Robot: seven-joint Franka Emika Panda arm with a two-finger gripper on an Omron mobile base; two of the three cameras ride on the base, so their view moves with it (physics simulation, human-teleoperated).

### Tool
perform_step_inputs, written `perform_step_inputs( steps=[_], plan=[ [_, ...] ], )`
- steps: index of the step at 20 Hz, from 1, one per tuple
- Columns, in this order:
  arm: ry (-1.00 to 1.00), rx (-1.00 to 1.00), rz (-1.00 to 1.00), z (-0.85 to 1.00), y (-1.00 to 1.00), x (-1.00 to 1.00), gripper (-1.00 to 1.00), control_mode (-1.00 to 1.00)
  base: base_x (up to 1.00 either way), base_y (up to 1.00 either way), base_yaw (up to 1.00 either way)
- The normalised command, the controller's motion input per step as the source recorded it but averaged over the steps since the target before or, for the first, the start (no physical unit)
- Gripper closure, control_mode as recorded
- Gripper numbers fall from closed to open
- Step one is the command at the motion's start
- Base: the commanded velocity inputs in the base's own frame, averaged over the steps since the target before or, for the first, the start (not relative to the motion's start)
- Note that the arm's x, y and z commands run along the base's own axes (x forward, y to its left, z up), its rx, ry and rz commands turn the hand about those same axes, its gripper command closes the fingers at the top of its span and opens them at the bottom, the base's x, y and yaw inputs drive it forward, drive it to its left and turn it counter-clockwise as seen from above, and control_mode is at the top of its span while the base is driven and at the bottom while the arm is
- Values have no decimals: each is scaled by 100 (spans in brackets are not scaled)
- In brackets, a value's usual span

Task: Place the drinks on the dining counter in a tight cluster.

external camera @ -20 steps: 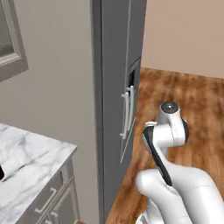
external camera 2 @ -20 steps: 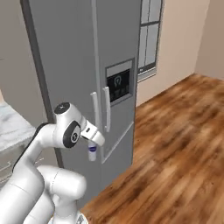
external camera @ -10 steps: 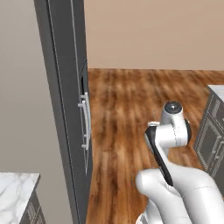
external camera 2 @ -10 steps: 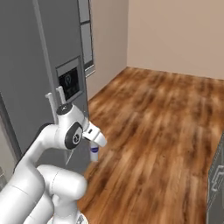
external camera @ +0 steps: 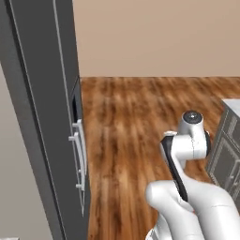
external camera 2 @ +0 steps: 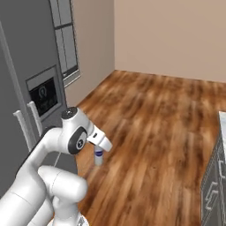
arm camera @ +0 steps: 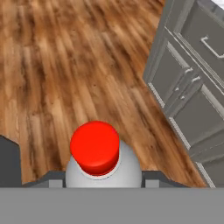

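My gripper [external camera 2: 99, 149] is shut on one of the drinks, a small pale bottle [external camera 2: 98, 157] with a dark label, which hangs over the wooden floor. The hand view looks down on the bottle's red cap [arm camera: 95, 146] and rounded pale shoulder [arm camera: 129, 167], with grey fingers [arm camera: 48, 180] on both sides of it. My white arm [external camera: 186, 143] rises at the lower right of the left base view. A grey drawer cabinet [arm camera: 192, 92] with a pale top edge [external camera: 232, 104] stands at the right; I cannot tell whether it is the dining counter.
A tall dark grey fridge [external camera: 42, 108] with pale handles [external camera: 79, 154] stands close on the left, its dispenser panel [external camera 2: 44, 95] facing the room. Open wooden floor [external camera 2: 159, 114] stretches to the beige walls. A window [external camera 2: 65, 39] sits in the far left wall.
Both base views have swung to the right with the base: the fridge slid left, the marble worktop left the picture, and the grey cabinet came in at the right. The bottle stays gripped.
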Motion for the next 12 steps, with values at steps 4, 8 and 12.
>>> perform_step_inputs(
  steps=[4, 8, 12],
  plan=[
    [0, 0, 0, 0, 0, 0, 100, 100, 87, -44, 4],
    [0, 0, 0, 0, 0, 0, 100, 100, 77, -43, 0],
    [0, 0, 0, 0, 0, 0, 100, 100, 70, -39, -7]
  ],
)
